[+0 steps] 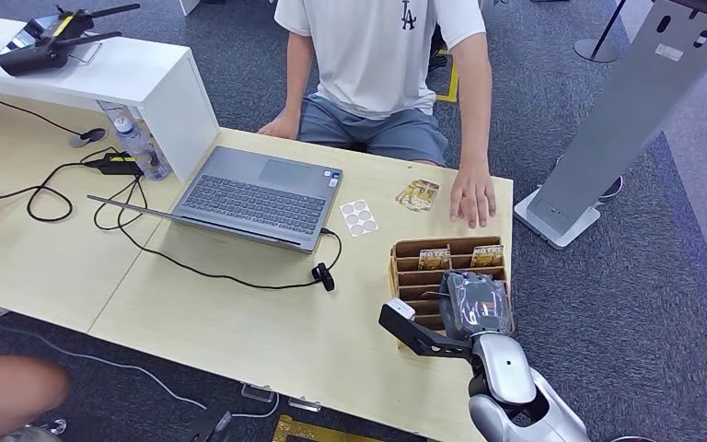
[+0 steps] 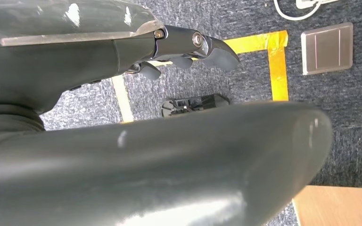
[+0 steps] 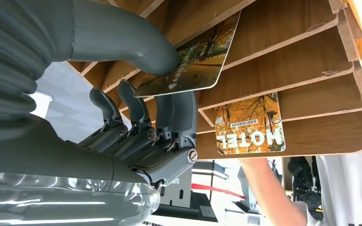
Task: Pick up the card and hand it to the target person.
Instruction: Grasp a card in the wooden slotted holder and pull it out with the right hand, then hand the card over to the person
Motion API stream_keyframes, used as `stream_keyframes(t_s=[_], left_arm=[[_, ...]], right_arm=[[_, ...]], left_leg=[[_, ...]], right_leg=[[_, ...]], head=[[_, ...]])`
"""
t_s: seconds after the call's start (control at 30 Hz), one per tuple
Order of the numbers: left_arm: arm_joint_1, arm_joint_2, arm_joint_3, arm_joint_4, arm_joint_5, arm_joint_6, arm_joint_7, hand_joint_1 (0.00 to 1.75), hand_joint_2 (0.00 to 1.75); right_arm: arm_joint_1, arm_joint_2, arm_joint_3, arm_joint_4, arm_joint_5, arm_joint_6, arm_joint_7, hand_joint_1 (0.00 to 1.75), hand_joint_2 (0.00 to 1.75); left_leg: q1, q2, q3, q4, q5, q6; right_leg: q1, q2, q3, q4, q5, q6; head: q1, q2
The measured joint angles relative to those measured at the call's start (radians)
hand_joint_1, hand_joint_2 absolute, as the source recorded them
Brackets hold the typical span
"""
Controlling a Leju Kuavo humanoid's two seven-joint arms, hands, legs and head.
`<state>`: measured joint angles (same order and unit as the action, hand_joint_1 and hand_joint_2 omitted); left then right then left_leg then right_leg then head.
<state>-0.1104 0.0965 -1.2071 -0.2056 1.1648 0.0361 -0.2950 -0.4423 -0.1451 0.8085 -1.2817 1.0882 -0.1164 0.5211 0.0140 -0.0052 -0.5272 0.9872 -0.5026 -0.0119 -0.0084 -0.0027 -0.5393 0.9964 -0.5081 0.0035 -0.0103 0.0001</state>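
right hand (image 3: 136, 117) pinching card (image 3: 193, 59) at wooden card rack (image 1: 405, 267), person's hand (image 1: 472, 195) flat on table (image 1: 239, 313) far side, left hand (image 2: 184, 49) fingers curled, holding nothing

The room is bright and even, with soft shadows on the bench (image 1: 267, 322). Both wrist pictures are clear up close. White glare shines behind the rack (image 3: 283, 70).

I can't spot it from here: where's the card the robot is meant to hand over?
In the right wrist view the card is pinched in the right hand, at the wooden rack. That rack sits at the table's right end, near the person's hand.
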Motion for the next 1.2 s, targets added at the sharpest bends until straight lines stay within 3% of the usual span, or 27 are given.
stream_keyframes(t_s=[0.53,0.83,1.2], left_arm=[[0.001,0.000,0.000,0.000,0.013,0.008,-0.002,0.00,0.00],[0.002,-0.001,0.000,0.000,0.021,0.015,-0.002,0.00,0.00],[0.001,-0.010,0.000,0.000,0.007,0.013,0.002,0.00,0.00]], right_arm=[[-0.025,-0.035,-0.021,-0.163,0.001,-0.017,0.034,1.48,1.75],[-0.053,-0.064,-0.068,-0.379,0.039,-0.175,-0.032,1.48,1.75],[-0.018,-0.034,-0.069,-0.326,0.036,-0.408,-0.188,1.48,1.75]], left_leg=[[0.000,0.000,0.000,0.000,0.000,0.000],[0.000,0.001,0.000,0.000,0.000,0.000],[0.000,0.000,0.000,0.000,0.000,0.000]], right_leg=[[0.000,0.000,0.000,0.000,0.000,0.000],[0.000,0.000,0.000,0.000,0.000,0.000],[0.000,0.000,0.000,0.000,0.000,0.000]], head=[[0.000,0.000],[0.000,0.000],[0.000,0.000]])
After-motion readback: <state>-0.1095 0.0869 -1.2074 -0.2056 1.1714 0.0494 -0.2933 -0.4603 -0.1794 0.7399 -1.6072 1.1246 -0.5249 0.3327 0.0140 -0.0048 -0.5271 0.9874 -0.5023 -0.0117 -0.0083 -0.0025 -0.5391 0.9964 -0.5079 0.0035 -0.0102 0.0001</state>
